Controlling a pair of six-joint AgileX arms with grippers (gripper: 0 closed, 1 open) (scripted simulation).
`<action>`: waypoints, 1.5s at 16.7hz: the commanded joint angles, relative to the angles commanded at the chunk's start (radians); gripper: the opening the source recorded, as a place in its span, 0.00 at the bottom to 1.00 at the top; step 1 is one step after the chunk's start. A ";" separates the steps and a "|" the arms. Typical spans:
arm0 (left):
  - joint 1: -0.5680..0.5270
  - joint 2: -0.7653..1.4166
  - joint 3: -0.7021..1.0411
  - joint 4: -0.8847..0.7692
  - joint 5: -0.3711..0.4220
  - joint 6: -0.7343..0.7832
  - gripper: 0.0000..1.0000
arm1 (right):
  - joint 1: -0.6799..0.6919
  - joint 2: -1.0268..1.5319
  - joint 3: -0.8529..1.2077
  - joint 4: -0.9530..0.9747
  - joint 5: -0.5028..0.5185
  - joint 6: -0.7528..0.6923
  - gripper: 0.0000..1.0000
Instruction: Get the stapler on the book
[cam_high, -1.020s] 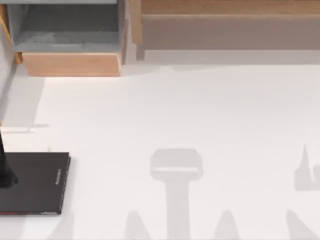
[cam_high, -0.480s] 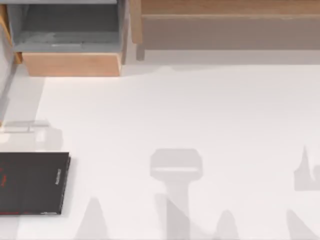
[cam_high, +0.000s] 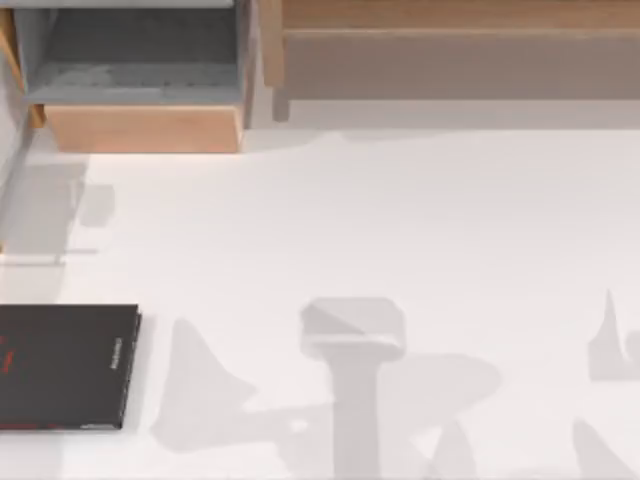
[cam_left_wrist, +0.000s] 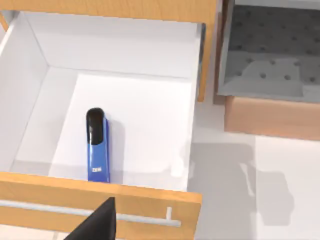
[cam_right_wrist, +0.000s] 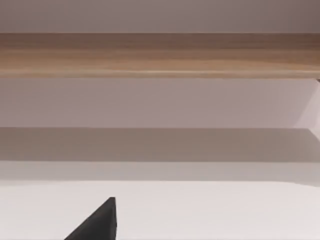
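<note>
I see the stapler (cam_left_wrist: 97, 145) lying flat inside an open white drawer (cam_left_wrist: 135, 60), near its wooden front. The book (cam_high: 62, 366) lies flat at the table's (cam_high: 400, 220) near left. A black fingertip (cam_left_wrist: 97, 225) of my left gripper shows above the drawer front; its spread I cannot tell

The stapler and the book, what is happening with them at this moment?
Nothing is held yet. The stapler lies inside an open wooden drawer, seen from the left wrist camera, with a fingertip of the left gripper just over the drawer front. The book lies flat at the table's left edge with nothing on it. The right gripper faces a wooden shelf away from both. The task is not done.
</note>
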 joint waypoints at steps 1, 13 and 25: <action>0.009 0.063 0.063 -0.034 -0.001 0.002 1.00 | 0.000 0.000 0.000 0.000 0.000 0.000 1.00; 0.096 0.815 0.811 -0.448 0.007 0.038 1.00 | 0.000 0.000 0.000 0.000 0.000 0.000 1.00; 0.184 1.506 1.490 -0.822 0.010 0.064 1.00 | 0.000 0.000 0.000 0.000 0.000 0.000 1.00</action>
